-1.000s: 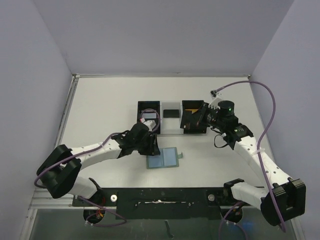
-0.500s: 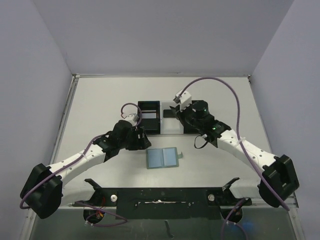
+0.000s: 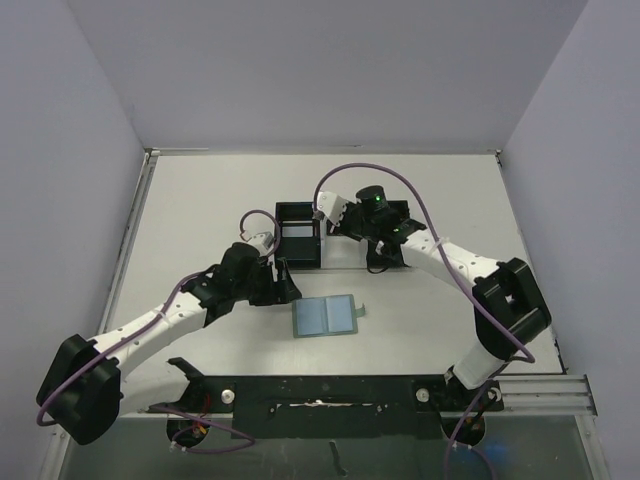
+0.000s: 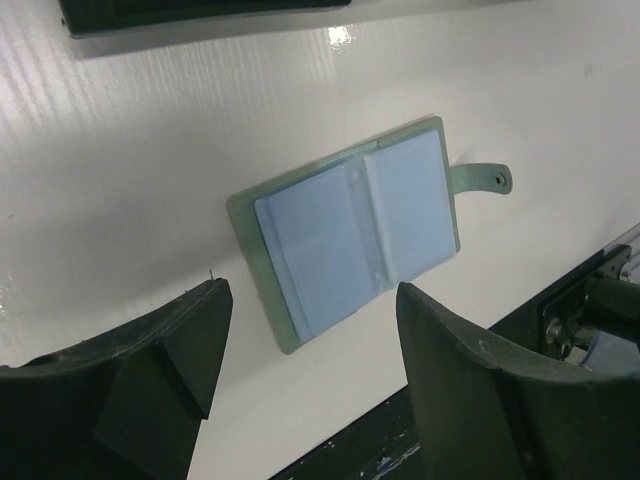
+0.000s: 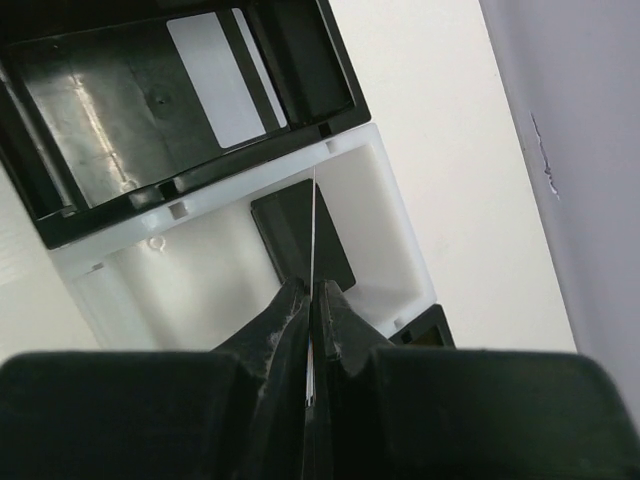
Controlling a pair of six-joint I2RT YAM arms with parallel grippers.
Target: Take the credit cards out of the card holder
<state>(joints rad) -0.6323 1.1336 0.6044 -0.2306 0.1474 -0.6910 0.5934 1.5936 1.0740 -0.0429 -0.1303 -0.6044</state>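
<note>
Three cards (image 5: 220,75), one card holder (image 4: 350,235), two black boxes (image 3: 298,258), one white tray (image 5: 380,220)

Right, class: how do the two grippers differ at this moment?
The left gripper is open and empty; the right gripper is shut on a thin card. The left faces the card holder; the right is over the white tray. Both are black.

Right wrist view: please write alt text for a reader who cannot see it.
The right gripper pinches a thin card edge-on above a black card in a white tray. Beyond, a black box holds a pale card.
</note>
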